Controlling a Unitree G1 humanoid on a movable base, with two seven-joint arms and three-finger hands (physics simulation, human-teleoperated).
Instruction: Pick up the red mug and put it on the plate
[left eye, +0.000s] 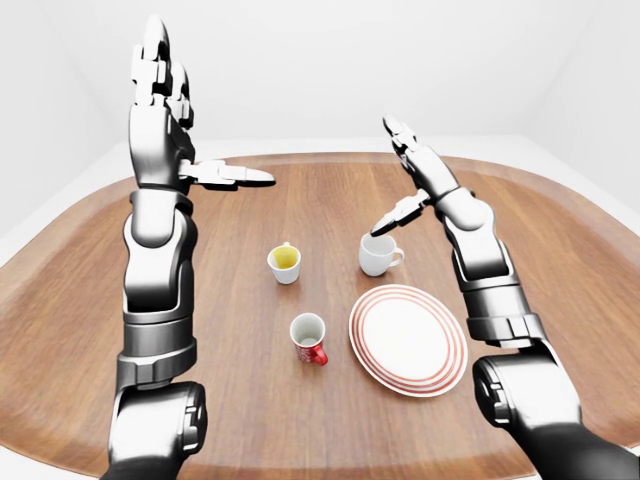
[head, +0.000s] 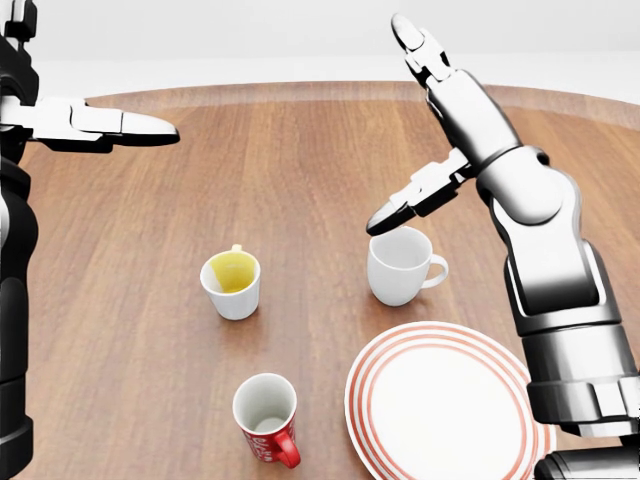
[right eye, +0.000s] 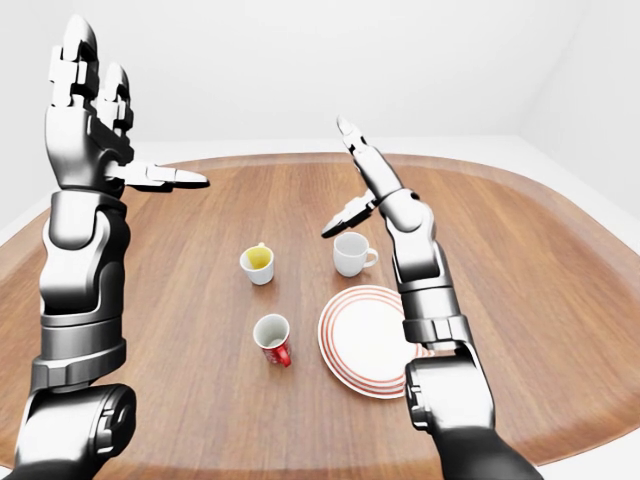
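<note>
The red mug (head: 268, 418) stands upright at the bottom of the head view, white inside, handle toward the lower right. To its right lies the white plate (head: 445, 405) with red rings, nothing on it. My right hand (head: 392, 125) is open and raised, tilted leftward, with its thumb tip hanging just above the rim of a white mug (head: 400, 265). It is well away from the red mug. High at the left, my left hand (left eye: 205, 105) is open too, fingers pointing up and thumb stretched rightward, holding nothing.
A small white cup with a yellow inside (head: 232, 284) stands above and left of the red mug. The white mug stands just above the plate. All rest on a wooden table (left eye: 90, 290) with white walls behind it.
</note>
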